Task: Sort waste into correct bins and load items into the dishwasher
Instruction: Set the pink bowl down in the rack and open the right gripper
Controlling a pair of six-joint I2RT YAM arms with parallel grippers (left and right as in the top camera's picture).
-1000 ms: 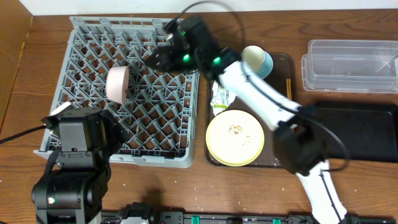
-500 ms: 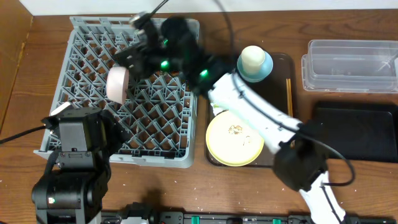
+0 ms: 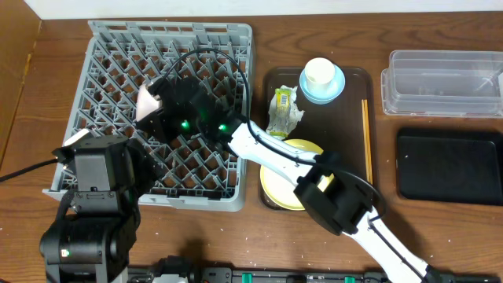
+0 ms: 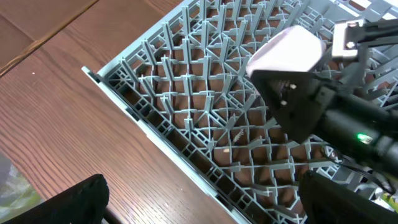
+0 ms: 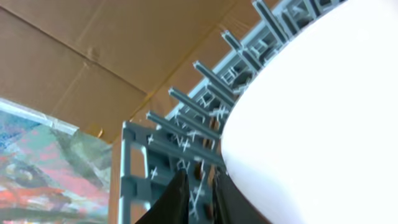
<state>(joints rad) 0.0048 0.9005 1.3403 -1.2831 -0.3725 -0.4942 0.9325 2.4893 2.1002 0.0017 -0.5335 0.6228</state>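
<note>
We log the right arm [image 3: 267, 153] reaching far leftward, the right gripper [image 5: 200, 196] with fingers almost together, a narrow gap between. Left arm [image 3: 94, 185] sits folded, left gripper [image 4: 202, 193] spread wide.

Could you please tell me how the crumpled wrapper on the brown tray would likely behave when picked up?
The wrapper looks creased and thin, so it is probably floppy and light, likely crushing further when squeezed. It lies low on the tray, so it seems unlikely to roll, though a push may slide it.

The right pincer [image 3: 159, 111] reaches across the grey rack [image 3: 118, 41] to the pink bowl [image 3: 145, 102] standing in it; contact unclear.
</note>
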